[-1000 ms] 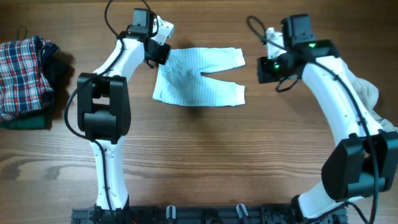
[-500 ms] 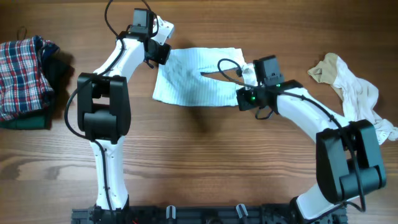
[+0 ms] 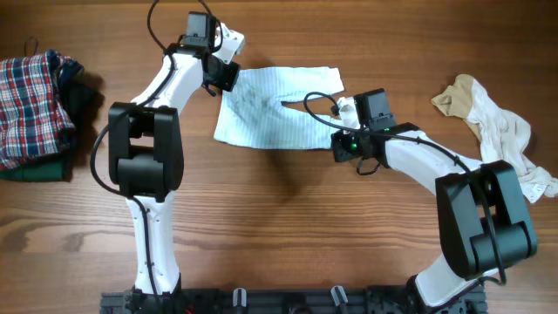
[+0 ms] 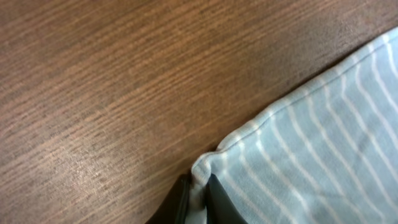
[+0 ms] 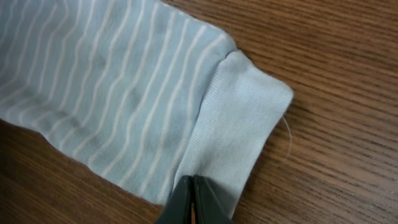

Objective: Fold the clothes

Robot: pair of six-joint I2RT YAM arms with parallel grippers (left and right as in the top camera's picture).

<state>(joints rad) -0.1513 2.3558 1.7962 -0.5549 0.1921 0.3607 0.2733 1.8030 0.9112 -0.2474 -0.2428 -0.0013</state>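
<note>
- Left gripper (image 4: pixel 196 199): jaws narrow, pinched on a fold at the waist corner of the striped trousers (image 3: pixel 270 113), at the garment's 10 o'clock.
- Right gripper (image 5: pixel 194 199): jaws pressed together at the edge of the white cuff (image 5: pixel 239 118), apparently nipping its hem, at the garment's 4 o'clock.
- Change within the last second: right arm brought in from 2 o'clock of the trousers and lowered onto the nearer leg's cuff; left grip just closed.
- Meaning for the task: opposite corners now held, so a first fold of the trousers judged ready to begin.
- Striped trousers: flat on the wooden table (image 3: pixel 288 227), upper centre, legs pointing to 3 o'clock.
- Cream garments (image 3: pixel 493 131): loose heap at the table's 3 o'clock, well apart, unfolded.
- Plaid garment (image 3: pixel 30 96): at the table's 9 o'clock, resting on a dark green garment (image 3: pixel 35 170).
</note>
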